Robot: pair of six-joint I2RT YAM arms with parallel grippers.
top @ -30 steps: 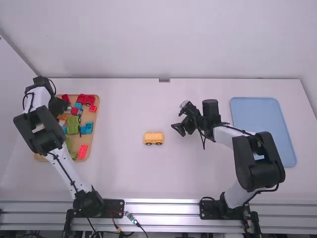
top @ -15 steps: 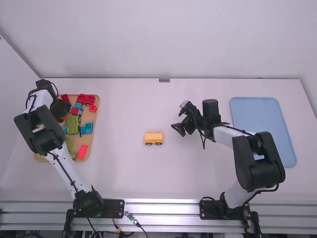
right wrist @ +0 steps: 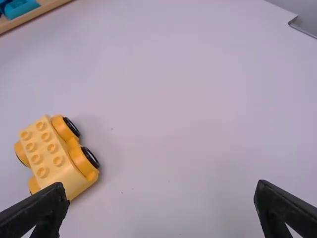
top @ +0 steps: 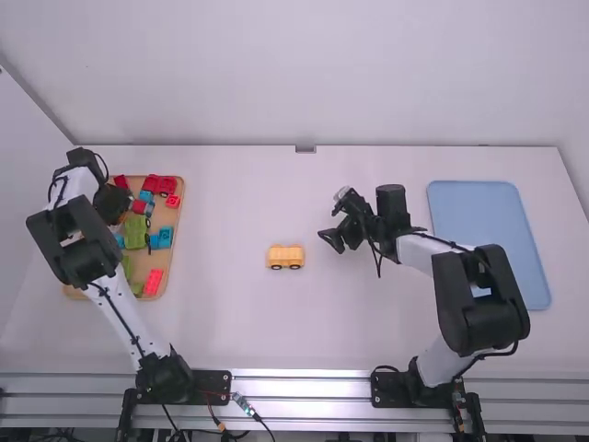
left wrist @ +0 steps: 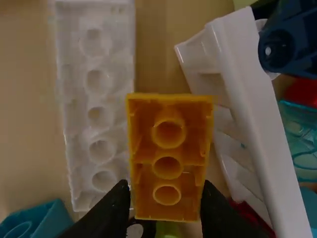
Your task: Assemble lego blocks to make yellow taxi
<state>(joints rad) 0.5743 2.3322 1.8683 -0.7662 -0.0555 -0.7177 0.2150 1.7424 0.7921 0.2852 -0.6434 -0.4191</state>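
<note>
No legible text, labels, brands, numbers or signs in any view. Nothing to transcribe.

open table [top: 230, 322] surrounds one obstacle, the yellow car [top: 285, 254].

On the tabletop [top: 239, 322], the tray [top: 167, 261] lies left and the mat [top: 479, 212] right. The car [top: 285, 257] stands between them, nearer the tray. Blocks [top: 154, 281] lie in the tray, from far end to near.
</note>
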